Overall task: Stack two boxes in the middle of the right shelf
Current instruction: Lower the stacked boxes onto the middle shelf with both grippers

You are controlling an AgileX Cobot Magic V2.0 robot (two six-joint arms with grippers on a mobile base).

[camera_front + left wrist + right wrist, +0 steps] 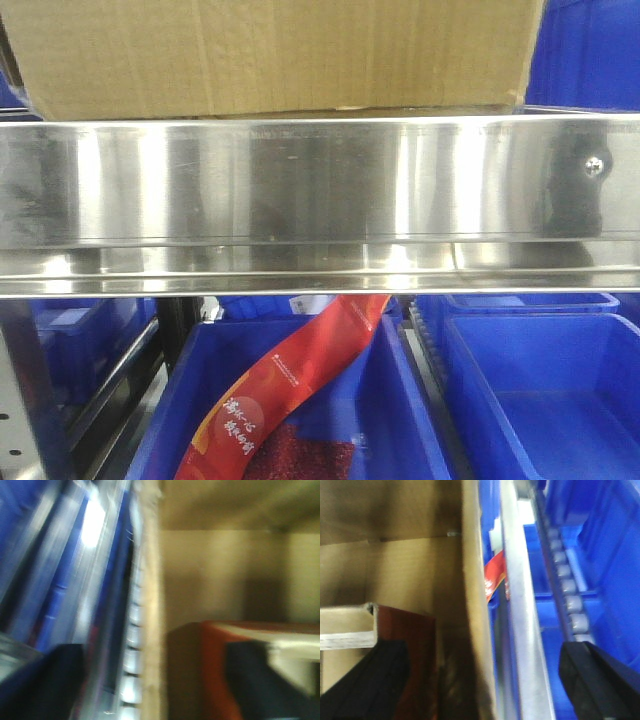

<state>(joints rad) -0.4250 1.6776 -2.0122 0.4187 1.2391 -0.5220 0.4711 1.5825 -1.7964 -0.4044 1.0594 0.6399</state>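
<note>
Astride the box wall, the right gripper gapes wide.

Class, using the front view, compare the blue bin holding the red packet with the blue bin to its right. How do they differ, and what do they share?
The left blue bin holds a red packet leaning across it; the right blue bin shows only bare floor. The left one sits centrally in the picture; the right one is cut by the frame edge. Both are blue plastic and sit below the steel shelf.
</note>
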